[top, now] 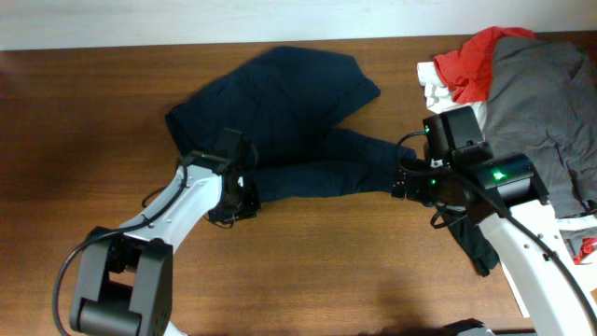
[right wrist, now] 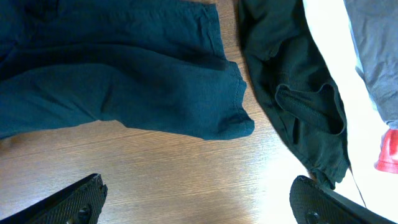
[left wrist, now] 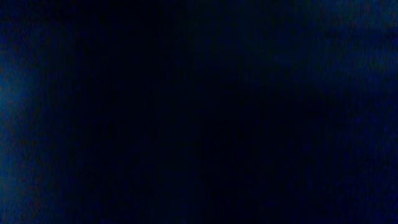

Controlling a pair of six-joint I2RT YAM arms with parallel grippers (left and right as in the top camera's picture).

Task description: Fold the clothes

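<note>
The large navy-blue garment [top: 289, 112] lies spread across the table's middle, one leg reaching right. Its leg end [right wrist: 205, 106] shows in the right wrist view. My left gripper [top: 233, 191] sits at the garment's lower left edge. The left wrist view is filled with dark navy cloth [left wrist: 199, 112], so its jaws are hidden. My right gripper [right wrist: 196, 193] is wide open and empty over bare wood just short of the leg end, and it also shows in the overhead view [top: 410, 177].
A dark garment [right wrist: 298, 93] lies just right of the leg end, under my right arm [top: 471, 238]. A pile of grey [top: 541, 103], red [top: 480, 61] and white [top: 437, 84] clothes sits at the back right.
</note>
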